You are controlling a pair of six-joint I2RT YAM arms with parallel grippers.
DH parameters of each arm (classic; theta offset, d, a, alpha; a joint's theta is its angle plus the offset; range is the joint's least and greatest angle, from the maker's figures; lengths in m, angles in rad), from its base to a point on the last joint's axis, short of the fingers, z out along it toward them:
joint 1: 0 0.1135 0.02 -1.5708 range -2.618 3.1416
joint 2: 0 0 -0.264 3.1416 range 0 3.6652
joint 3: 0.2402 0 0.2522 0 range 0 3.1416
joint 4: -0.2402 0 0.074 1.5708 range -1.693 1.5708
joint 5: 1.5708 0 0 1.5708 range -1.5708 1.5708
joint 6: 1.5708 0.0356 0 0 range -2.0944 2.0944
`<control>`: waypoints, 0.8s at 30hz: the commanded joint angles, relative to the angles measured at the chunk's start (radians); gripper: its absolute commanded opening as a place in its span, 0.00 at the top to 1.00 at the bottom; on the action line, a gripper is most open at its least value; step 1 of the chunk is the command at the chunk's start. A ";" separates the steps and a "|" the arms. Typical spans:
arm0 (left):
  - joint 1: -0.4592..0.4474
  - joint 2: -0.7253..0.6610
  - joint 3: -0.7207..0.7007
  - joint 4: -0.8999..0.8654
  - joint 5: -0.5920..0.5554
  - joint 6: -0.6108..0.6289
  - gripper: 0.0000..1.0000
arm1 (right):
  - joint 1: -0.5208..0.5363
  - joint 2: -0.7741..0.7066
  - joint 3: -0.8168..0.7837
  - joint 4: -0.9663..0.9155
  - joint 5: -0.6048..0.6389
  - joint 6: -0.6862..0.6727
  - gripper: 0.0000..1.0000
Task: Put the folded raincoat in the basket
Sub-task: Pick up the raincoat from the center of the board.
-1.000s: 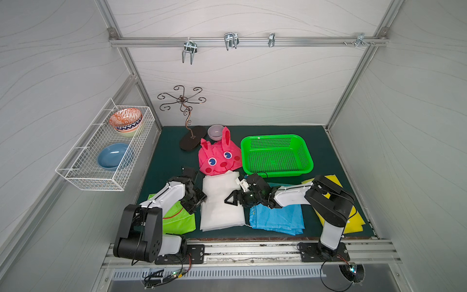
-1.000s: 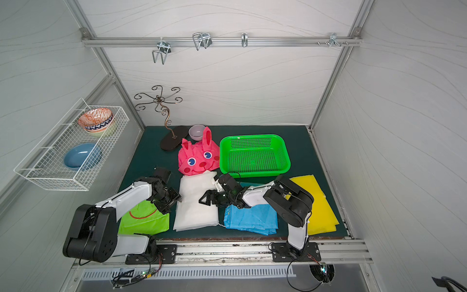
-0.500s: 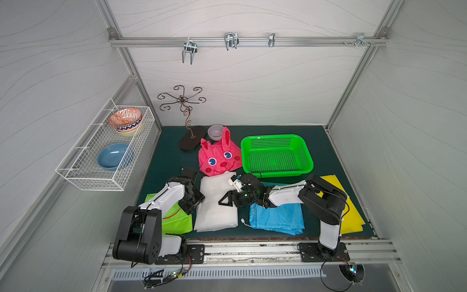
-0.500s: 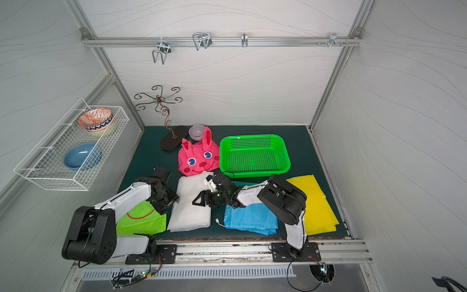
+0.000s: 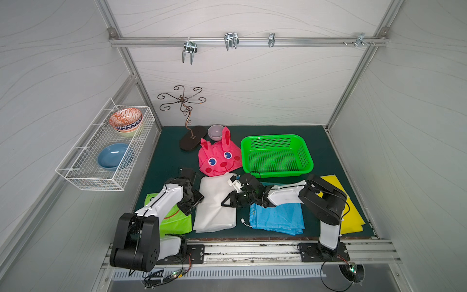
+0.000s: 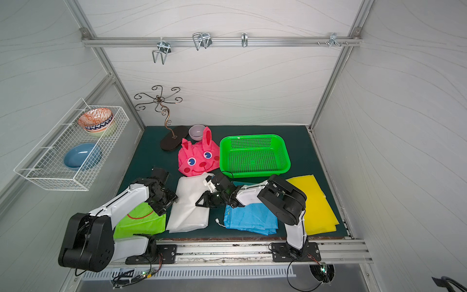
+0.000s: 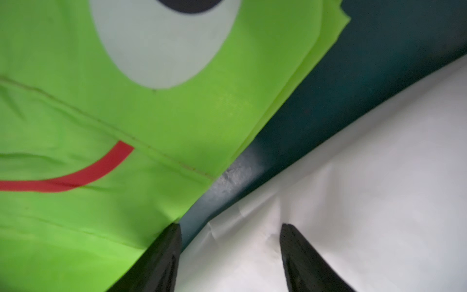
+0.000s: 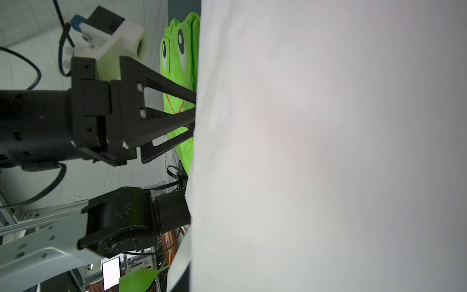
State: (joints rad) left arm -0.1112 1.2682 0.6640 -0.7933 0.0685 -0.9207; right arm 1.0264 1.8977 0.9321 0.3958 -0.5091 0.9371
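The folded white raincoat [image 5: 214,204] lies flat on the near middle of the table [image 5: 171,156], with the green basket [image 5: 274,136] beyond it to the right. My left gripper [image 7: 230,228] stands open over its left edge. My right gripper [image 5: 224,203] sits at its right edge, but I cannot tell whether it grips.

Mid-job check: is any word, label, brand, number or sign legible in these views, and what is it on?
No legible text in any view.
pink raincoat: printed rabbit face only, no lettering.
green raincoat: printed eyes and red smile, no lettering.
white raincoat and basket: no markings show.
screen in the right wrist view: bright and blank, nothing readable.
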 commanded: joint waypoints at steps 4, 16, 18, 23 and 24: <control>0.004 -0.079 0.065 -0.108 -0.067 -0.015 0.31 | 0.030 -0.074 0.042 -0.089 0.015 -0.068 0.77; 0.004 -0.234 0.221 -0.208 -0.142 0.065 0.26 | 0.028 -0.291 0.106 -0.333 0.021 -0.107 0.91; 0.002 -0.262 0.245 -0.207 -0.138 0.096 0.26 | 0.016 -0.316 0.129 -0.380 0.022 -0.108 0.93; 0.003 -0.372 0.224 -0.120 -0.063 0.129 0.22 | -0.049 -0.388 0.169 -0.459 0.019 -0.093 0.94; 0.002 -0.389 0.210 -0.097 -0.046 0.133 0.20 | -0.068 -0.402 0.176 -0.473 0.023 -0.091 0.95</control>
State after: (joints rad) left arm -0.1112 0.9249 0.8772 -0.9596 -0.0235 -0.8326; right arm 1.0054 1.5475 1.0763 -0.0025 -0.4911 0.8558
